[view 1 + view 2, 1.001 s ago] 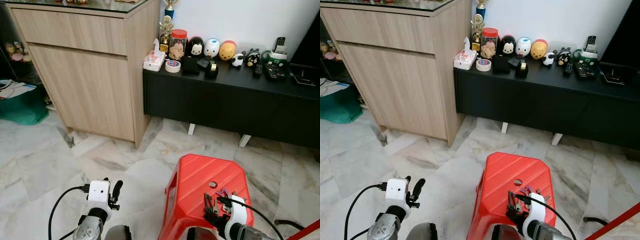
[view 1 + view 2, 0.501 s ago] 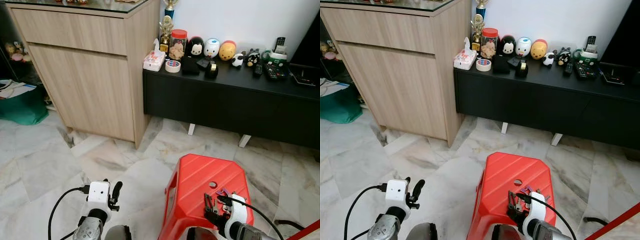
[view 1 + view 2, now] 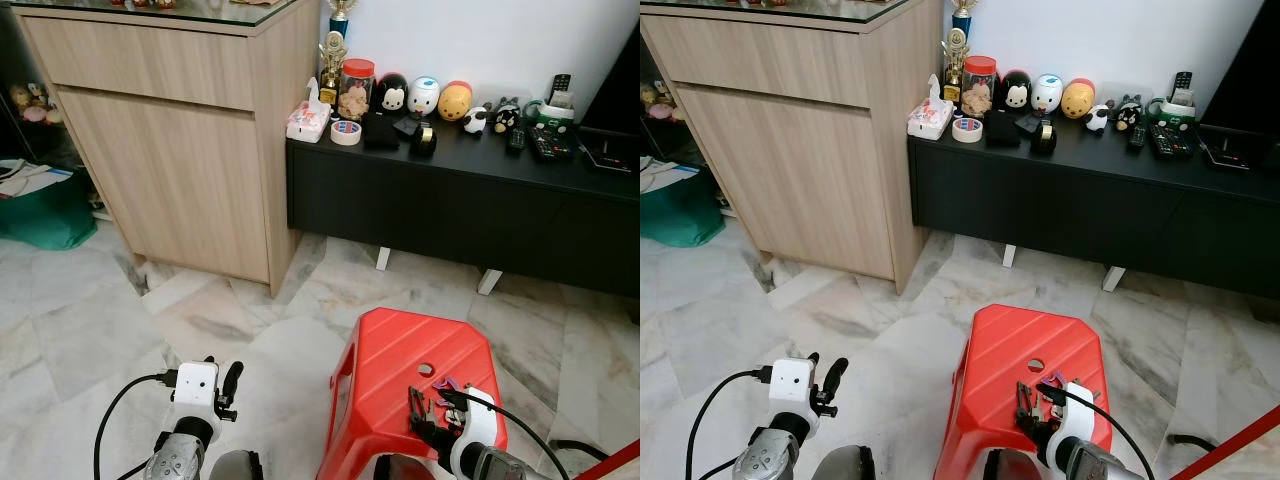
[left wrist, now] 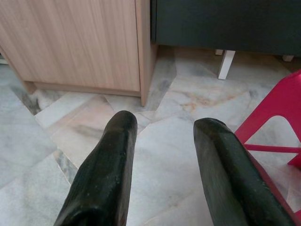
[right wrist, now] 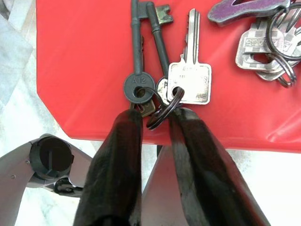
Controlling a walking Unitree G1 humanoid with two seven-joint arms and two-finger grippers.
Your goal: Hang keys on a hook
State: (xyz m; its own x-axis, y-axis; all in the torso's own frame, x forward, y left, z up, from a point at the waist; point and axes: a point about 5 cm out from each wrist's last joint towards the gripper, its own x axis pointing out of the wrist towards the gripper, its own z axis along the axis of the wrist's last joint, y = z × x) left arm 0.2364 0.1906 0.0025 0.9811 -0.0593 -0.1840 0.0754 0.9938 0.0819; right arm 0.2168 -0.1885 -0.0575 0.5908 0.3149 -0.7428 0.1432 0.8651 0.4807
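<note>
Was mid-pickup, right hand (image 5: 153, 117) pinched on the dark ring of the metal key bunch (image 5: 162, 84) lying on the red plastic stool (image 3: 400, 360), left hand (image 4: 164, 160) spread open and idle; probably needed a clean lift next, then hunting for a hook.

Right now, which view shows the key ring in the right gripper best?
Right wrist view: the key ring sits between the right gripper fingers, its keys lying flat on the red stool. In the eye views it is a small dark cluster at the stool's near edge.
</note>
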